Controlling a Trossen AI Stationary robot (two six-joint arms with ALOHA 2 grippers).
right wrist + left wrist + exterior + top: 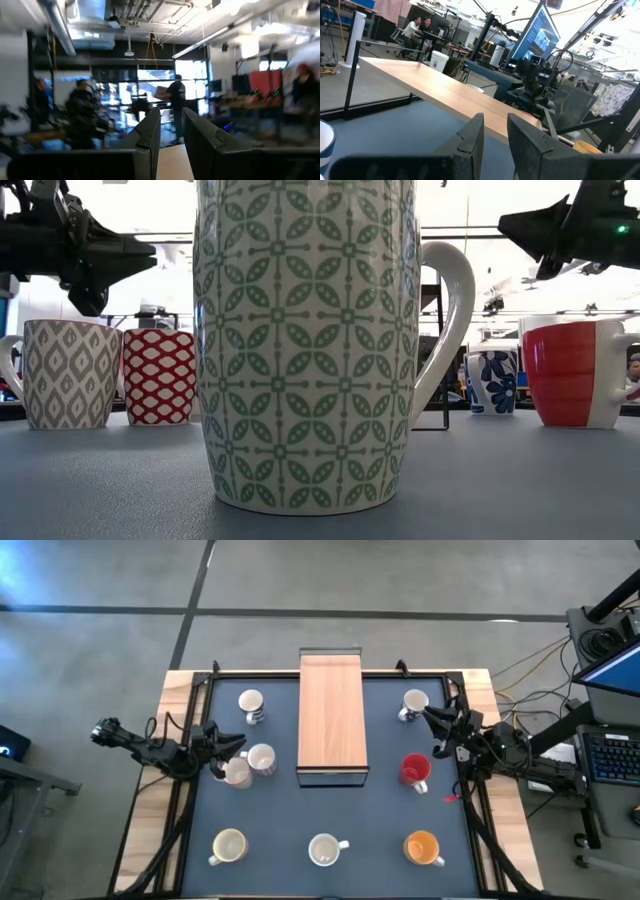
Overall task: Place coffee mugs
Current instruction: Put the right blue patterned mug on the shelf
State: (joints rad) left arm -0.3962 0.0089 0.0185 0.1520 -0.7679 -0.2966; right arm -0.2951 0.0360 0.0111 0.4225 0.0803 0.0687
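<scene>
Eight mugs stand upright on the dark mat around a raised wooden shelf (332,718). They are a dark-patterned one (250,705), a white one (262,759) beside a pinkish one (237,772), a cream one (228,847), a green-patterned one (325,851) (305,340), an orange one (422,847), a red one (415,770) (575,375) and a white one (413,703). My left gripper (228,745) (495,135) hangs slightly open and empty above the two left mugs. My right gripper (435,720) (171,135) hangs slightly open and empty between the far-right white mug and the red one.
The shelf stands on thin black legs in the middle of the mat, with room beneath it. A black frame (200,680) edges the mat. A person stands in the room beyond, seen in the right wrist view (176,107). Monitors and cables stand off the table's right side (610,670).
</scene>
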